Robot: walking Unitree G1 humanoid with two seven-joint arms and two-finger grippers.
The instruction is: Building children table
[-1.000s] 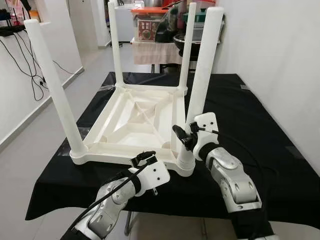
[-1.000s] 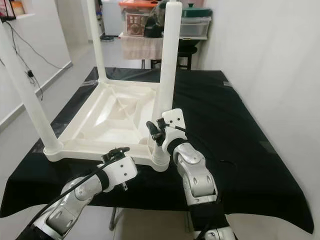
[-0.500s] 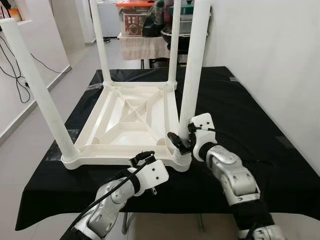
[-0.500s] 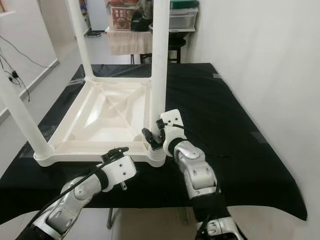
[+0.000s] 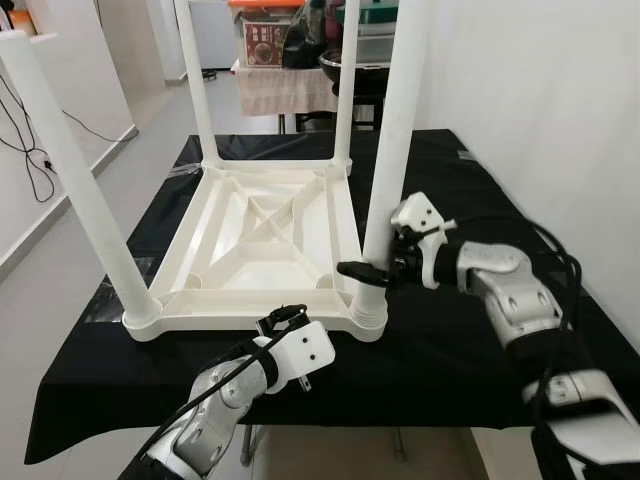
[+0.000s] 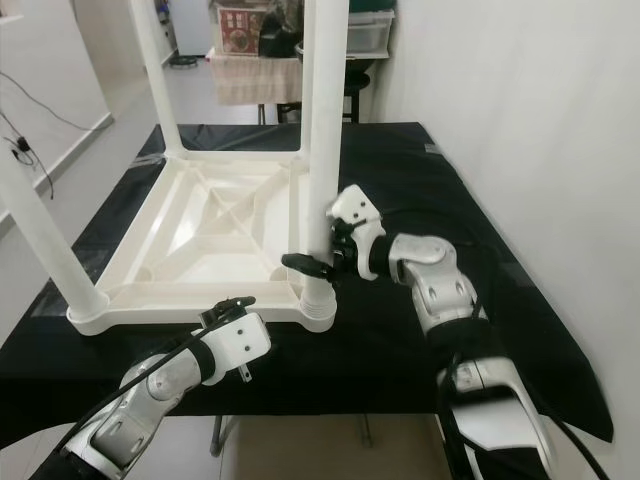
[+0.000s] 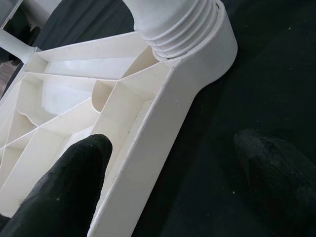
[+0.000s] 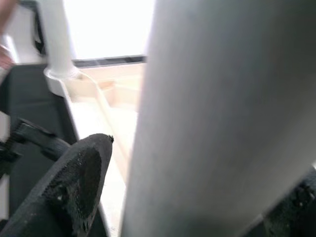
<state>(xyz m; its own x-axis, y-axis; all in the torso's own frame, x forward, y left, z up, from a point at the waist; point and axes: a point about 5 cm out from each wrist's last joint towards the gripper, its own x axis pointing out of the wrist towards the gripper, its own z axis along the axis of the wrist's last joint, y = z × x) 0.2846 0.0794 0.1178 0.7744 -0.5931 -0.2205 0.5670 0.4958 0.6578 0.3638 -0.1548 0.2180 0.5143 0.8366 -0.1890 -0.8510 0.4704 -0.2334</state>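
From the head views, the white children's table (image 5: 265,235) lies upside down on the black-covered bench (image 5: 470,330), with four legs standing up from its corners: two far, two near. All four look seated, so the step in hand seems to be tightening the near right leg (image 5: 392,150). The right tool (image 5: 372,270) has its fingers around that leg low down, just above the socket; the next move likely calls for a firm twist or press without tipping the table. The left tool (image 5: 285,316) sits at the table's near rim.

In the left wrist view, two black fingers (image 7: 59,197) stand wide apart, straddling the rim (image 7: 148,148) without clamping it.

In the right wrist view, the fingers (image 8: 74,182) flank the leg closely, one on each side.
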